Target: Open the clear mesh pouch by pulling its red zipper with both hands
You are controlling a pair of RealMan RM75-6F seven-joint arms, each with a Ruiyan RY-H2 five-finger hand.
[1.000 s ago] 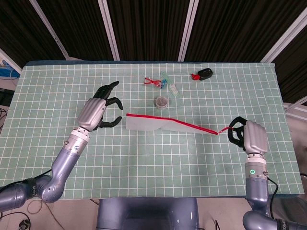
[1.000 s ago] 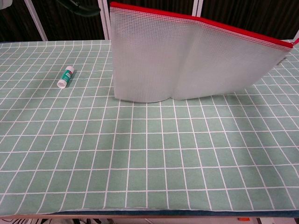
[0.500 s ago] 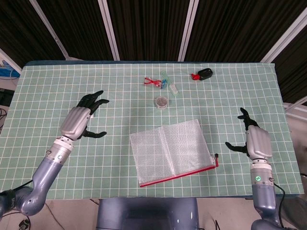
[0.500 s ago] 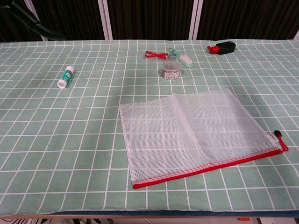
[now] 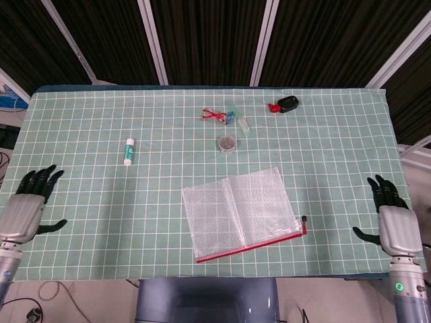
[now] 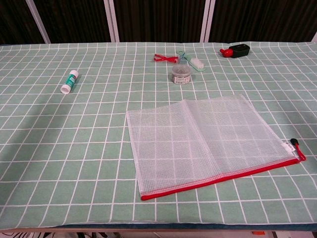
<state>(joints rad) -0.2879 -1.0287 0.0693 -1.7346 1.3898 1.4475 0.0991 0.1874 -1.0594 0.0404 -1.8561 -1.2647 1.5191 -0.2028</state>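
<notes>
Since both arms have drawn back to the near corners within the last moment, we now have the green gridded cloth surface (image 5: pixel 81 134) almost to itself, and nothing is being held. Largest on it is the clear mesh pouch (image 5: pixel 239 212), lying flat between the two hands and well apart from each; half a second ago it lay in the same spot, while a second ago it was held up by its zipper end. Its red zipper (image 6: pixel 223 177) runs along the near edge, with the small dark pull tab (image 6: pixel 293 142) at the end nearer our right robot hand (image 5: pixel 394 225).

That right robot hand is released, fingers spread, at the near right corner. Our left robot hand (image 5: pixel 27 208) is likewise released and spread at the near left corner.

Smaller things sit farther out: a black and red object (image 5: pixel 286 103) ahead of the right robot hand, a small round clear jar (image 5: pixel 227 142), a pale brush (image 5: pixel 237 118), a green glue stick with white ends ahead of the left robot hand, and red scissors-like loops (image 5: pixel 214 114).

We judge the pulling is over or paused; whether the zipper is open we cannot tell from here.
</notes>
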